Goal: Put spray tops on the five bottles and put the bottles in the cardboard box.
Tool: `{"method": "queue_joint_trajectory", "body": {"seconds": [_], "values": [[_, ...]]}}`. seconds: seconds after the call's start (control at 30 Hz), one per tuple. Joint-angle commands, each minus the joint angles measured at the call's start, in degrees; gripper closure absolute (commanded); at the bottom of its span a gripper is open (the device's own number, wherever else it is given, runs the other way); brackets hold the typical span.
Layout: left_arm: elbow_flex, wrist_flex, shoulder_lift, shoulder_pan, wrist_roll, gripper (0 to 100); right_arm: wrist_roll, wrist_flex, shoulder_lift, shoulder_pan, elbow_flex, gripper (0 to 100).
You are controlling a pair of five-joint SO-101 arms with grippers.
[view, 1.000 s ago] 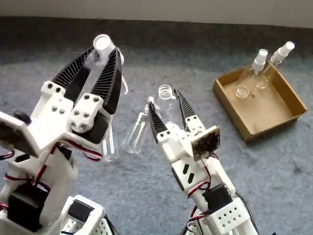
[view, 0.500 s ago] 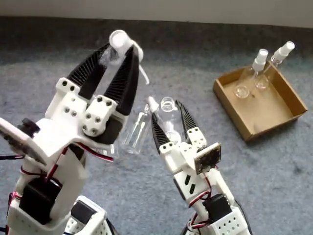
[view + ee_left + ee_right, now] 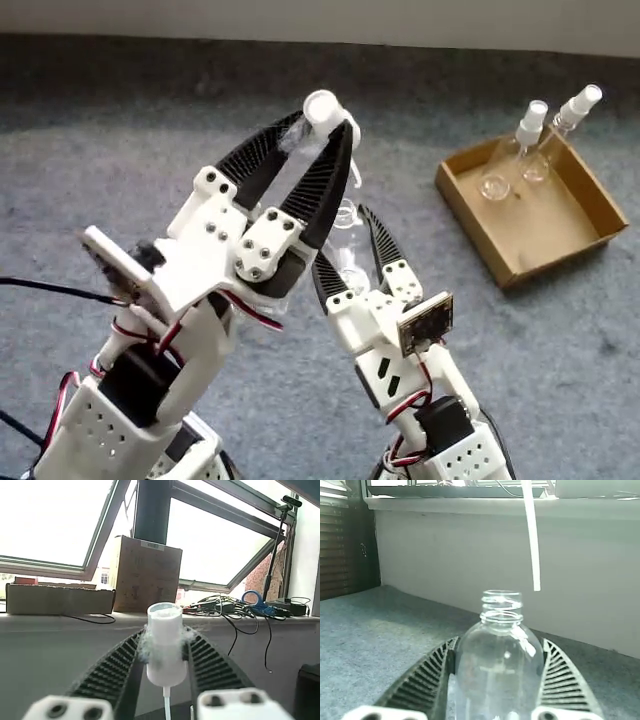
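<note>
Since a second ago the left arm has swung across to the right and carried the spray top (image 3: pixel 321 106) from the far left side to a spot above the right pincer (image 3: pixel 342 240). The clear bottle that lay on the grey carpet (image 3: pixel 120 150) between the arms is now hidden behind that arm. The left pincer (image 3: pixel 322 128) is narrowed to the width of the cap and grasps the spray top between its ribbed fingertips. In the left wrist view the white cap (image 3: pixel 164 650) stands upright in the left pincer (image 3: pixel 165 641), nozzle end up. Its long axis runs vertical, and its thin dip tube (image 3: pixel 166 706) hangs straight down from it. The right arm drew back a little toward its base in the first half second and has kept its place since. The right pincer (image 3: pixel 500 647) is spread about as wide as the bottle's body and clamped on both sides of the bottle (image 3: pixel 500 665). The bottle (image 3: pixel 346 222) stands upright in the grip, long axis vertical, with its uncapped threaded mouth pointing up. In the right wrist view the dip tube (image 3: pixel 531 535) comes down from above and ends near the mouth, to one side of it and not inside it. Ahead of the right pincer, to its right and well apart, lies the cardboard box (image 3: pixel 550 232). Two capped bottles (image 3: pixel 524 140) (image 3: pixel 568 118) lean together in its far corner, spray tops pointing up and away.
</note>
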Motion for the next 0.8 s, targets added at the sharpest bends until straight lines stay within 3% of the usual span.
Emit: {"method": "queue_joint_trajectory", "body": {"seconds": [0.0,0.3,0.5,0.77], "values": [[-0.31,-0.79,-1.01,0.75,0.53,99,-0.35,-0.22,-1.10,1.27,0.92,83.9],[-5.58,3.08,-1.19,0.84,0.53,99,-0.35,-0.22,-1.10,1.27,0.92,83.9],[-9.89,13.80,-1.10,0.57,0.53,99,-0.35,-0.31,-1.10,1.27,0.92,83.9],[-11.21,16.09,-0.84,0.84,0.53,99,-0.35,-0.31,-1.10,1.27,0.92,83.9]]}}
